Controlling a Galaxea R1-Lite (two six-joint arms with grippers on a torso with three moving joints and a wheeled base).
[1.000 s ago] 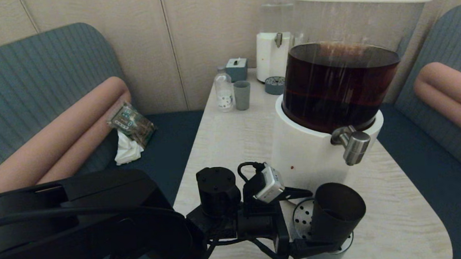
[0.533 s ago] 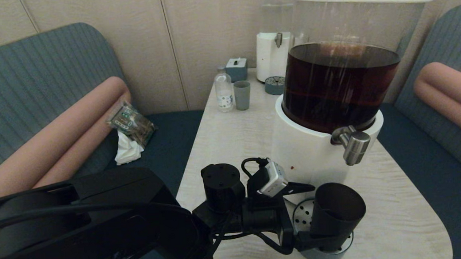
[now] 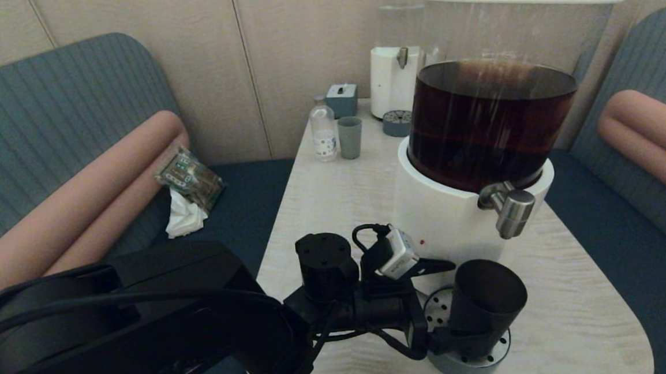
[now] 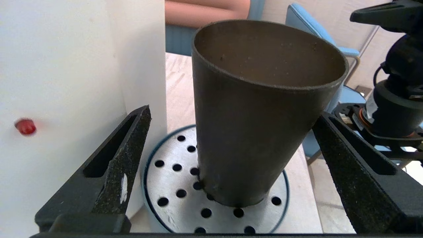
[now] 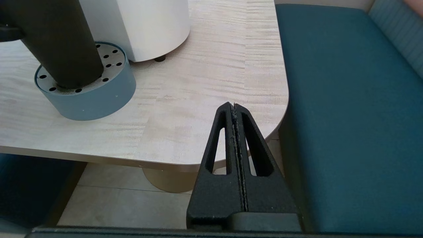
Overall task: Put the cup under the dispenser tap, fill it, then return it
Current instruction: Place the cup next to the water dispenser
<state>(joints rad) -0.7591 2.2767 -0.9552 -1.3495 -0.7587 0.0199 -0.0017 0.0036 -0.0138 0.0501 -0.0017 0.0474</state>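
Note:
The dark tapered cup (image 3: 485,305) (image 4: 257,125) (image 5: 59,39) stands on the round perforated drip tray (image 3: 471,365) (image 4: 172,178), at the foot of the big dispenser of dark brown liquid (image 3: 491,119). The steel tap (image 3: 511,211) juts out above the cup's rim. No liquid shows inside the cup. My left gripper (image 3: 441,304) (image 4: 233,112) is open, one finger on each side of the cup, with a wide gap on the dispenser side. My right gripper (image 5: 234,105) is shut on nothing, low by the table's near right corner.
At the table's far end stand a pale grey-blue tumbler (image 3: 350,137), a small bottle (image 3: 324,131), a grey box (image 3: 342,98) and a smaller clear-liquid dispenser (image 3: 397,61) with its own drip tray (image 3: 397,123). Blue benches flank the table (image 3: 577,311).
My left arm has shifted slightly towards the dispenser, and the fingers now reach around the cup, the one away from the dispenser up against it. The cup has stayed on the drip tray.

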